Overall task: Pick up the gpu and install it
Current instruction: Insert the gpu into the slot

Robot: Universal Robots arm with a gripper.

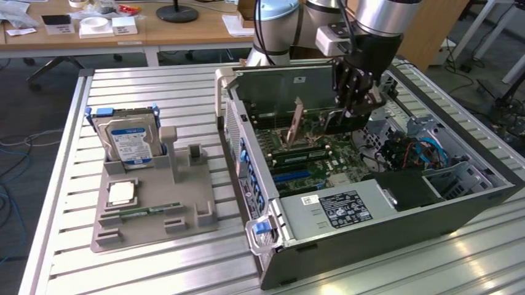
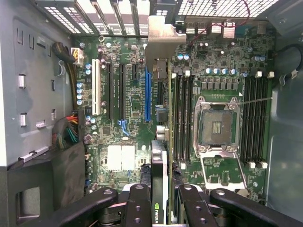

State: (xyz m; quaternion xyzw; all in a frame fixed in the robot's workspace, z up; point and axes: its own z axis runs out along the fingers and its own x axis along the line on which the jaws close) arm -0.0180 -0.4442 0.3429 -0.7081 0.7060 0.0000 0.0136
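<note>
My gripper (image 1: 355, 115) reaches down into the open computer case (image 1: 271, 203) and is shut on the gpu (image 1: 324, 121), a thin dark card held on edge just above the motherboard (image 1: 316, 163). Looking from the wrist, the gpu (image 2: 160, 156) runs edge-on between my black fingers (image 2: 137, 203), with my gripper (image 2: 159, 201) clamped on its near end. Its silver bracket (image 2: 161, 38) is still short of the case's slotted rear wall. The card hangs close beside the long blue slot (image 2: 148, 94); whether it touches the board I cannot tell.
A grey fixture (image 1: 152, 206) on the slatted table holds an upright hard drive (image 1: 130, 144), a processor (image 1: 123, 193) and a memory stick (image 1: 149, 212). Inside the case are the open processor socket (image 2: 217, 127), memory slots (image 2: 182, 118), cables (image 1: 410, 150) and a power supply (image 1: 348, 209).
</note>
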